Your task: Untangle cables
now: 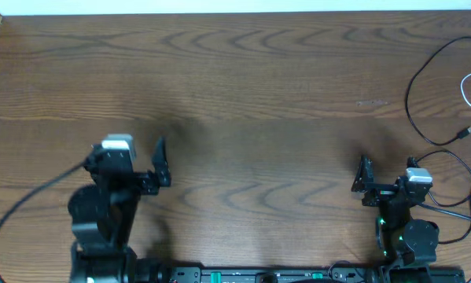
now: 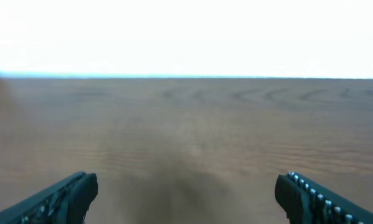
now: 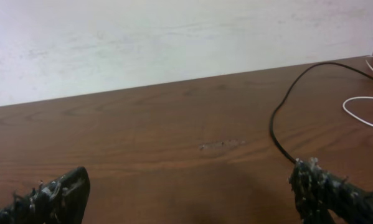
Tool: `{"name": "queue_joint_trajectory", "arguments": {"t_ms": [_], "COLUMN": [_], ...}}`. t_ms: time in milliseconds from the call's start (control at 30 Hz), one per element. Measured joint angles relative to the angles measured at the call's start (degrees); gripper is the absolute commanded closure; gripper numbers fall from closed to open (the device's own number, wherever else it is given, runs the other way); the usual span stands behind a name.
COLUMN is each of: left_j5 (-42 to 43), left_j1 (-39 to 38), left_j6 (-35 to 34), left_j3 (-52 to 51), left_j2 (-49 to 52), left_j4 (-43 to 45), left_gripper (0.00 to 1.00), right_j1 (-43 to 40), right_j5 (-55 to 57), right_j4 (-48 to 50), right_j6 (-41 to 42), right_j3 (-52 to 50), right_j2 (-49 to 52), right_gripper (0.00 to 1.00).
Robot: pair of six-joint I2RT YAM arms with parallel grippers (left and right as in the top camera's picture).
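Observation:
A thin black cable (image 1: 412, 90) loops over the table's far right, ending in a small plug (image 1: 467, 132). A white cable (image 1: 465, 88) curves beside it at the right edge. Another black cable (image 1: 465, 161) loops near the right arm's base. In the right wrist view the black cable (image 3: 274, 124) runs ahead to the right, touching or passing behind my right fingertip, and the white cable (image 3: 360, 111) lies farther right. My right gripper (image 1: 362, 179) (image 3: 189, 183) is open and empty, left of the cables. My left gripper (image 1: 163, 163) (image 2: 186, 190) is open and empty over bare wood, far from them.
The wooden table (image 1: 251, 94) stretches between the two arms. Its back edge meets a white wall (image 3: 174, 37). A thick black wire (image 1: 15, 212) curves from the left arm over the table's left front. The arm bases stand at the front edge.

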Motion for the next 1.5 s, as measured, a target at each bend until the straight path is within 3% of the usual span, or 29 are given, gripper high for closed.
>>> {"name": "queue_joint_trajectory", "arguments": {"t_ms": [167, 533, 767, 1500], "left_j5": [2.8, 5.16, 5.16, 3.63], "left_j1": [0.0, 0.0, -0.11, -0.17], "left_j6": [4.72, 6.73, 6.88, 7.41], "left_j3": [-8.48, -24.41, -31.06, -30.4], "left_j2": [-4.72, -16.83, -23.37, -24.06], "left_j4": [6.99, 20.2, 18.82, 16.24], "left_gripper": [0.04, 0.04, 0.04, 0.04], "right_j1": [0.0, 0.0, 0.0, 0.0], "right_j5": [-0.11, -0.2, -0.2, -0.2], "right_j4": [-0.02, 0.0, 0.0, -0.02], "right_j6": [0.0, 0.02, 0.0, 0.0], "right_j3": [0.0, 0.0, 0.0, 0.0], "right_j2": [0.0, 0.0, 0.0, 0.0], "right_gripper": [0.01, 0.01, 0.01, 0.01]}}
